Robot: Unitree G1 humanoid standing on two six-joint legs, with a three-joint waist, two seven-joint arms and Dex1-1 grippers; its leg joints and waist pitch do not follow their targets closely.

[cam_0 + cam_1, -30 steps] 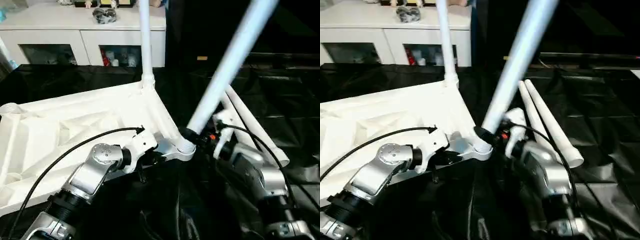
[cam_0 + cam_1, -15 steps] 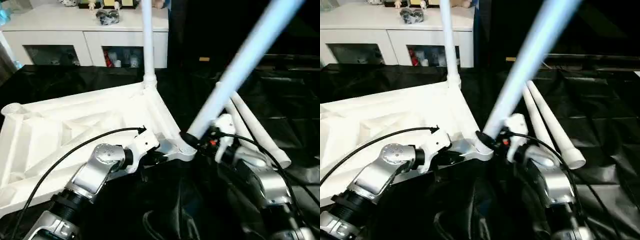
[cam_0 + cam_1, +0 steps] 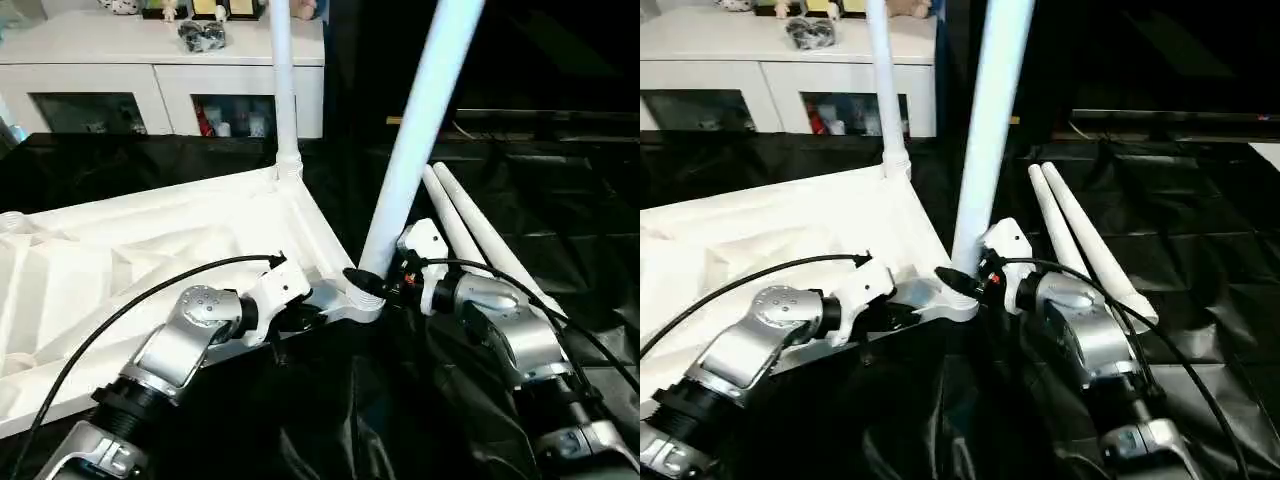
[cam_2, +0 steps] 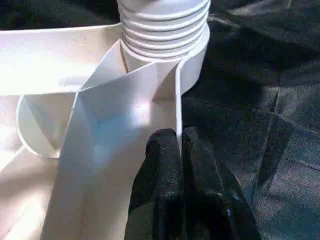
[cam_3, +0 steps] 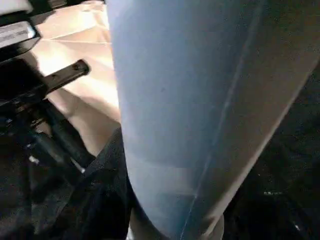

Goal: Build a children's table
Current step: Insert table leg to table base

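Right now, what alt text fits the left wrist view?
The left gripper, two black fingers pinched on the thin white edge wall of the upturned tabletop. Just beyond them, the ribbed base of a leg sits at the round corner socket, with black cloth alongside.

Light: falling from above, bright | glare: bleaching the tabletop [image 3: 150,240] at left | black cloth [image 3: 560,220]: glinting faintly, far right staying dark | held leg [image 5: 200,100]: blurring close up.

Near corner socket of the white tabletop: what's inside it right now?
A long tapered white tube leg stands in the round corner socket, its ribbed end showing at the rim. How deep it sits is hidden by the socket wall and the right gripper.
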